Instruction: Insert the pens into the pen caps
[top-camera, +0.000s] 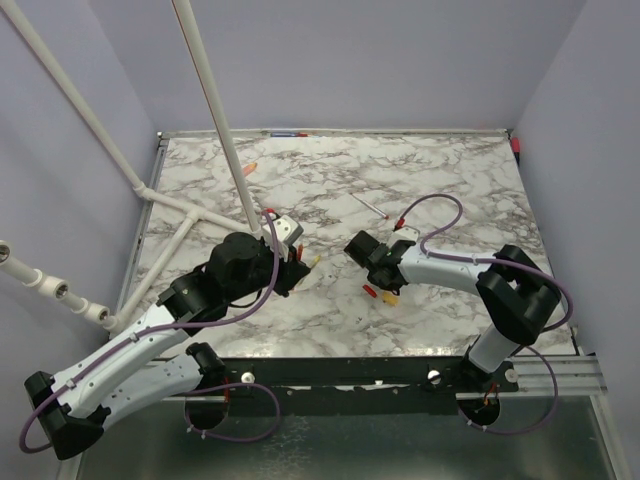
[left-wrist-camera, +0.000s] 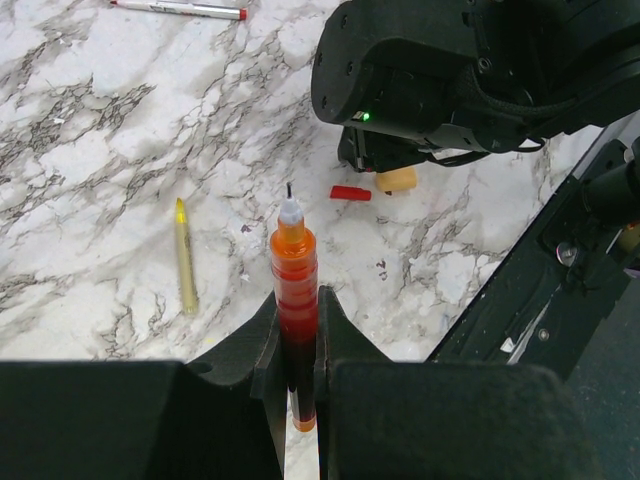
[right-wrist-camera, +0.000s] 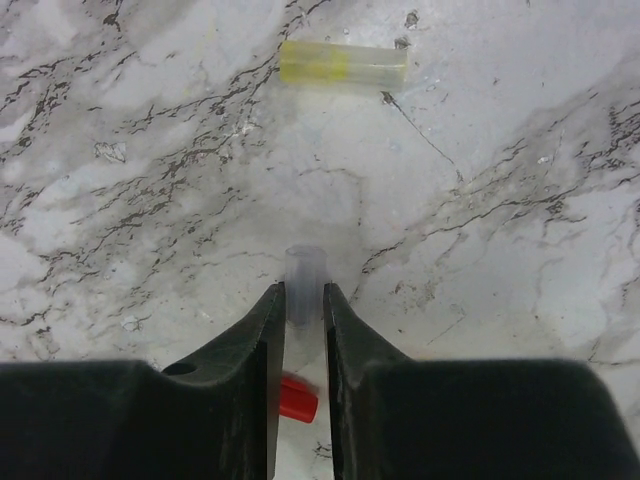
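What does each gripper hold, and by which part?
The left gripper clamps the orange pen at its rear barrel; the right gripper pinches a clear cap by its near end.

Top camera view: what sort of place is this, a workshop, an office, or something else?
Probably a robot test cell in a lab: a marble-patterned table boxed in by plain lavender walls, left arm and right arm bolted at its near edge, a white pipe frame overhead.

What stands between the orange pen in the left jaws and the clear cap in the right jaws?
Nothing visible: the gap from orange pen to clear cap is open. The yellow pen and red cap lie on the table.
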